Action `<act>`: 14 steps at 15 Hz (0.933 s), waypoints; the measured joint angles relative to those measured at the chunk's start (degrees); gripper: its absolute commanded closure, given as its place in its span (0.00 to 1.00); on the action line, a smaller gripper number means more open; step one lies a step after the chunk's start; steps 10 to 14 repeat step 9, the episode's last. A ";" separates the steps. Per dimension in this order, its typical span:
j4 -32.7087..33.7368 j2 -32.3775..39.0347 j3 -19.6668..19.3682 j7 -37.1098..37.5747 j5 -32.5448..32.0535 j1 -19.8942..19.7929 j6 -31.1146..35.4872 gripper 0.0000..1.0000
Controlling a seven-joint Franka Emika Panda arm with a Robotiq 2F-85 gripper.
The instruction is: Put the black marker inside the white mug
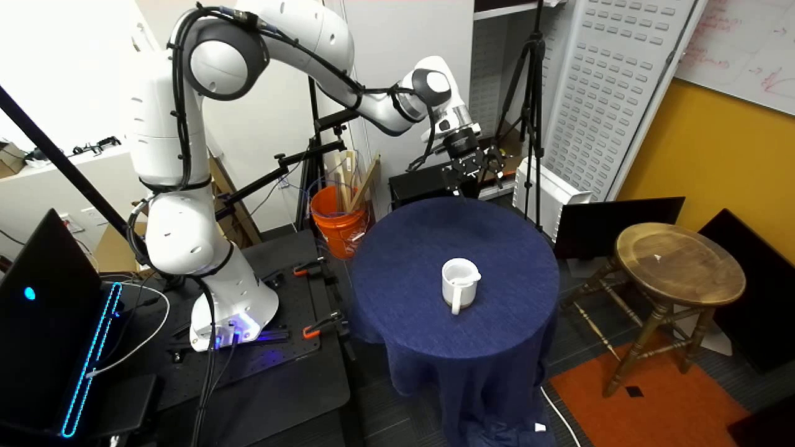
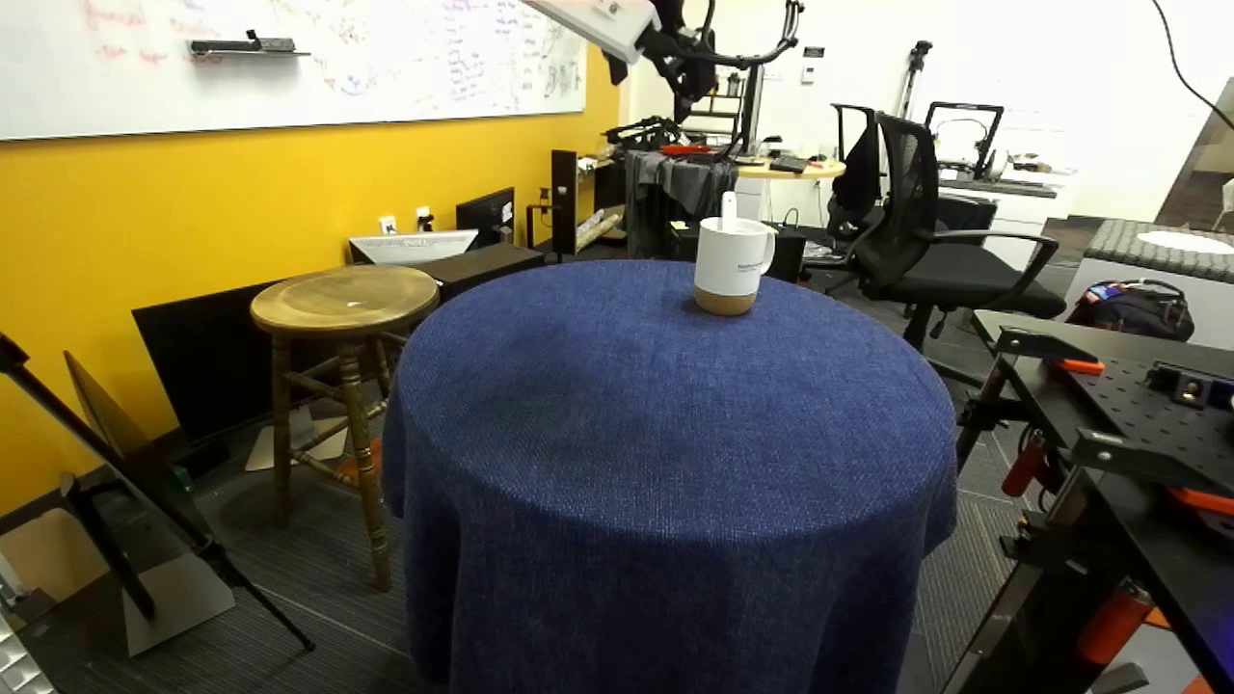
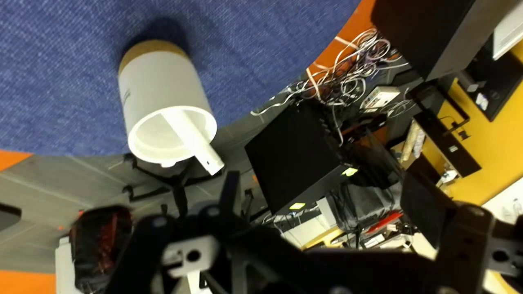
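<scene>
The white mug (image 1: 460, 282) stands upright on the blue-draped round table (image 1: 397, 267). It also shows in an exterior view (image 2: 730, 258) with a tan base, and in the wrist view (image 3: 163, 81). The black marker, a pale stick, leans inside the mug with its upper end above the rim; it shows in an exterior view (image 2: 729, 207) and in the wrist view (image 3: 194, 139). Its lower end is hidden by the mug wall in an exterior view. My gripper (image 1: 479, 187) is open and empty, raised near the table's edge, apart from the mug; its spread fingers show in the wrist view (image 3: 322, 183).
A wooden stool (image 1: 680, 264) stands beside the table. A black tripod (image 1: 533, 112) and a black box (image 1: 407, 189) are near the arm's end. An orange bucket (image 1: 338, 223) with tan sticks stands between the table and the robot's black bench (image 1: 292, 385).
</scene>
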 measured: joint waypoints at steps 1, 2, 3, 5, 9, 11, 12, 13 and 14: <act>-0.01 -0.16 -0.03 0.32 -0.07 -0.01 2.65 0.00; -0.01 -0.25 -0.05 0.49 -0.08 -0.02 4.18 0.00; -0.01 -0.28 -0.05 0.72 -0.09 -0.02 4.71 0.00; -0.01 -0.28 -0.05 0.94 -0.11 -0.02 4.79 0.00; -0.01 -0.28 -0.05 0.95 -0.11 -0.02 4.80 0.00; -0.01 -0.28 -0.05 0.95 -0.11 -0.02 4.80 0.00; -0.01 -0.28 -0.05 0.95 -0.11 -0.02 4.80 0.00; -0.01 -0.28 -0.05 0.95 -0.11 -0.02 4.80 0.00; -0.01 -0.28 -0.05 0.95 -0.11 -0.02 4.80 0.00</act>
